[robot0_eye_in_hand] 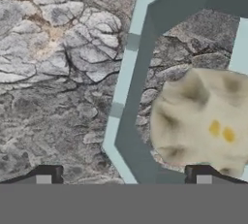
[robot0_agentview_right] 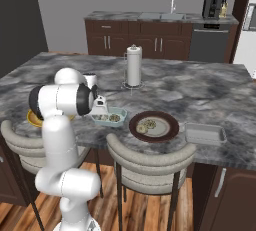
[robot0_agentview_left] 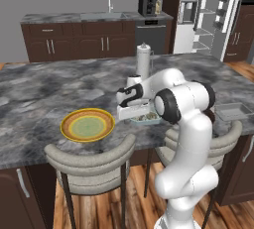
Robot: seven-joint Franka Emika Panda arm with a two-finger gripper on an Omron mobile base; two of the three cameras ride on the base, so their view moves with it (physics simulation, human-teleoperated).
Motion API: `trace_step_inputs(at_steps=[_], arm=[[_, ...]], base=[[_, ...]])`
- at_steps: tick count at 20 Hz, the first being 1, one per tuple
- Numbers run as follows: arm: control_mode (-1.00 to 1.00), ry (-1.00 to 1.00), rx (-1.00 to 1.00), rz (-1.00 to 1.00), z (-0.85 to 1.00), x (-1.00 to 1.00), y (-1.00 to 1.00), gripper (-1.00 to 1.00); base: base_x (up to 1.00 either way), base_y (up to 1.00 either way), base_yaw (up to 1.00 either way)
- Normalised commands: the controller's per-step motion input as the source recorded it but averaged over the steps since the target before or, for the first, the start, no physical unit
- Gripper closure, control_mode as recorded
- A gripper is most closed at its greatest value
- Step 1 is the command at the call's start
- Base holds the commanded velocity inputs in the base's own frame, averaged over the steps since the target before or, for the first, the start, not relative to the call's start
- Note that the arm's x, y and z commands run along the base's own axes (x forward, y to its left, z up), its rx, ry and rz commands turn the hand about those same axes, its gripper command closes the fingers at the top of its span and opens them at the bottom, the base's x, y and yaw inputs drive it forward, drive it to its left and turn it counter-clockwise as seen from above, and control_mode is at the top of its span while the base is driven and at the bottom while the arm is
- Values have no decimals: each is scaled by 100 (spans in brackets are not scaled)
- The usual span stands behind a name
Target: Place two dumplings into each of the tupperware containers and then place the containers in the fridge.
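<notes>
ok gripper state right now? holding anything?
Gripper: open, holding nothing; it hangs over the pale blue-teal container, where a dumpling lies in the tray by one fingertip.

The grey marble island counter carries a pale blue-teal container directly under the gripper, and a yellow plate to its left. To the gripper's right lie a dark brown plate, then a clear greyish container; a paper-towel holder stands beyond it.
</notes>
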Motion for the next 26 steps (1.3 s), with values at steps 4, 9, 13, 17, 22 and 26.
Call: trace_step_inputs(at_steps=[4,9,13,17,22,26], arm=[[-100,0,0,7,-38,10,3,-100],[-100,-3,0,6,-27,22,13,-100],[-100,-5,0,10,0,13,2,-100],[-100,0,0,12,-1,0,0,-100],[-100,0,0,6,-7,1,4,-100],[-100,2,0,10,-3,9,0,-100]], base=[[0,0,0],[0,0,0],[0,0,0],[0,0,0],[0,0,0],[0,0,0]])
